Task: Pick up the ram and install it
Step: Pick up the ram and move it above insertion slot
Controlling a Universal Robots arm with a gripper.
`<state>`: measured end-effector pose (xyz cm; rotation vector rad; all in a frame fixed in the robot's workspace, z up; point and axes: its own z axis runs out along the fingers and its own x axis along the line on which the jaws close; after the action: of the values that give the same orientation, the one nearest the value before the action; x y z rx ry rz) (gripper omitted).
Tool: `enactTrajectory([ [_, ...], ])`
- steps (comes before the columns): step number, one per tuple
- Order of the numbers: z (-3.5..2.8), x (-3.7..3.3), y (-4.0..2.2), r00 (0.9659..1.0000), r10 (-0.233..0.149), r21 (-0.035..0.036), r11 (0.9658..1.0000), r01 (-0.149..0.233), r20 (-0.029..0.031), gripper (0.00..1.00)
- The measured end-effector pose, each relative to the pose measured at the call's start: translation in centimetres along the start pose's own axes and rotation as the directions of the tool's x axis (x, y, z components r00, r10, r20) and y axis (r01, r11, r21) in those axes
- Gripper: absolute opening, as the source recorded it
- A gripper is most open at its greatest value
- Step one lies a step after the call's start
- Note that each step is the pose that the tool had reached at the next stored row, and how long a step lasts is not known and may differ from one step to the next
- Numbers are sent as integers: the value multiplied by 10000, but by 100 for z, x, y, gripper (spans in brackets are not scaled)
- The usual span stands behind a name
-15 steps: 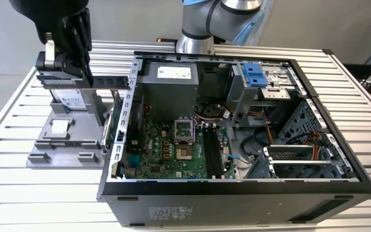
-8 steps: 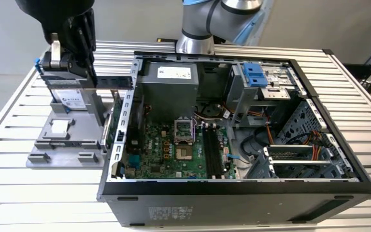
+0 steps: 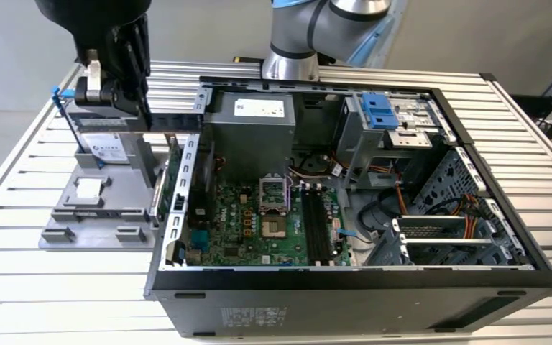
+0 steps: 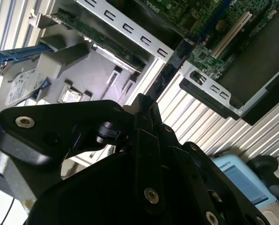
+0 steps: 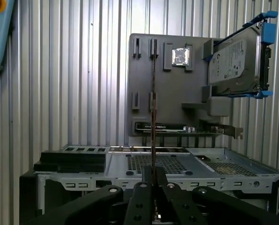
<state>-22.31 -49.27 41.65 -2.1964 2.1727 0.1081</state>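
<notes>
Jaws: clamped together near the middle of the ram [image 5: 152, 108], which the black gripper [image 5: 153, 177] pinches at its fingertips.
Ram's place: in the gripper's hold. In the exterior view the gripper hangs above the grey fixture [image 3: 75, 215], on the exterior view's left of the open computer case [image 3: 353, 287].
Long axis: it runs level and sideways from the fingertips, across the line of the gripper.
Facing: the first wrist view shows the stick edge-on, a thin line crossing the case wall and the face of the fixture. The second wrist view shows its dark flat side.
Free ends: one points toward the open computer case.
On the fixture: a hard drive [image 5: 233, 61] in a blue frame [image 5: 269, 33] stands propped up. A small processor chip [image 5: 180, 56] sits in a recess. An expansion card [image 5: 177, 127] lies along the edge nearest the case.
Inside the case: the green motherboard [image 3: 247, 230] lies flat, with its long black slots [image 3: 316, 223] well apart from the ram.
In the way: the case's perforated metal side wall [image 3: 187, 180] stands between the fixture and the motherboard. The hard drive is just beside the gripper.
Underneath: a slatted table [image 3: 26, 287] carries both fixture and case.
</notes>
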Motion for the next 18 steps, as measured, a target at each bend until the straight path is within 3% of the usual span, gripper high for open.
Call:
enactTrajectory([
  [5,-1,0,-53,10000,0,0,10000,0,0,0],
  [12,-3,2,-211,10000,1,0,10000,-1,0,0],
  [18,-4,3,-304,10000,64,6,10000,-64,1,0],
])
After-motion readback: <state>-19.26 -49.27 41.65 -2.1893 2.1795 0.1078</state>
